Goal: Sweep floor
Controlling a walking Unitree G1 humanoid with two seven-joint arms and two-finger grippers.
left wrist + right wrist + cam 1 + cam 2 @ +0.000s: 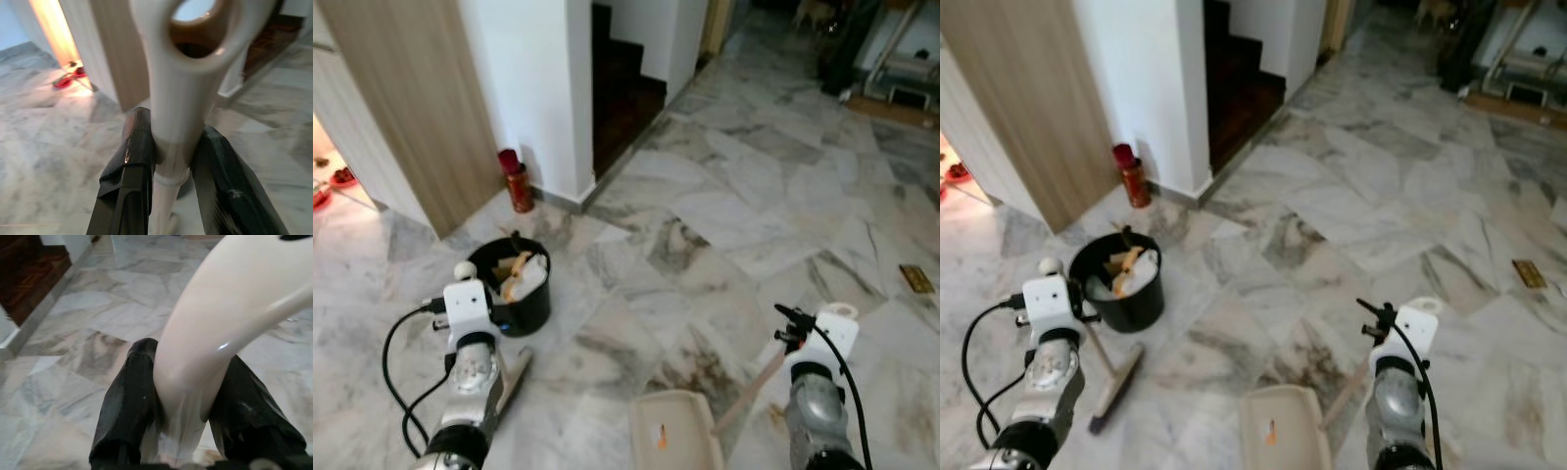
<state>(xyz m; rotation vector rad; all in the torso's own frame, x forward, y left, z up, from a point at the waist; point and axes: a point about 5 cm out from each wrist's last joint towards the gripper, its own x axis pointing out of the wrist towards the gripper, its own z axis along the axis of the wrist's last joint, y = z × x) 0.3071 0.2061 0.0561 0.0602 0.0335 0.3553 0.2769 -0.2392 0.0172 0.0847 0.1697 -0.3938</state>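
Observation:
My left gripper [171, 147] is shut on the cream broom handle [181, 98], which ends in a loop with a hole. The broom's head [514, 380] rests on the marble floor beside my left arm, just in front of the black bucket [540, 304]. My right gripper [181, 401] is shut on the curved cream handle [220, 313] of the dustpan. The dustpan tray [677, 431] lies flat on the floor between my arms, with a small orange scrap [661, 438] in it.
The bucket holds paper and scraps. A red canister [517, 181] stands at the white wall corner, next to a wooden door panel [421, 98]. Dark stairs [622, 88] lie behind the wall. A small brown object [915, 278] lies on the floor at right. Open marble floor stretches ahead.

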